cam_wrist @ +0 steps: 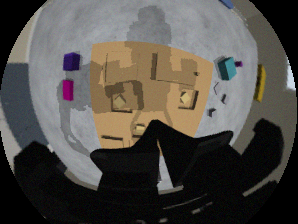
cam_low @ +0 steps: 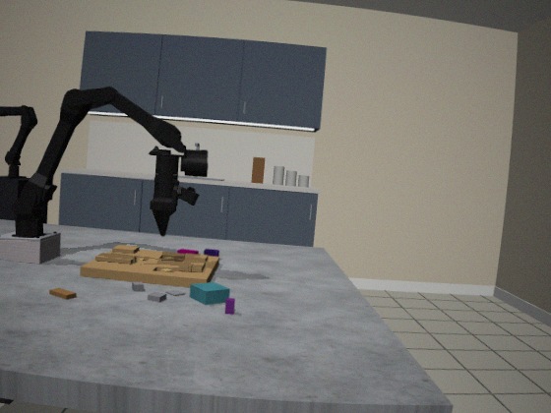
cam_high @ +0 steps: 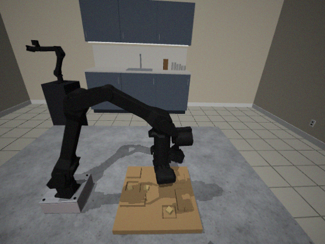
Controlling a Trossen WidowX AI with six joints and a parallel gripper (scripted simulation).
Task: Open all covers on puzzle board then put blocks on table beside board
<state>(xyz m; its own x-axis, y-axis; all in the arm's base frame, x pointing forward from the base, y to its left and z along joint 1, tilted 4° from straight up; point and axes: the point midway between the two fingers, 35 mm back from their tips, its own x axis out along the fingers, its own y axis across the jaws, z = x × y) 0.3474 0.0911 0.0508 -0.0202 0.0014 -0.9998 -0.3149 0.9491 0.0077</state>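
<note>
Holds the black two-fingered claw (cam_high: 165,177) (cam_low: 162,233) (cam_wrist: 154,123) closed and empty above the tan wooden puzzle board (cam_high: 156,224) (cam_low: 143,279) (cam_wrist: 205,75). Leaves a small pale-yellow block (cam_high: 169,210) (cam_low: 166,269) (cam_wrist: 185,97) lower than the claw, in a square well.

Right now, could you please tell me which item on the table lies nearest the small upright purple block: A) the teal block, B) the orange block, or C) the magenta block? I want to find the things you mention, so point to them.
A: the teal block (cam_low: 210,293) (cam_wrist: 227,69) sits right beside the purple block (cam_low: 229,306) (cam_wrist: 239,64).
</note>
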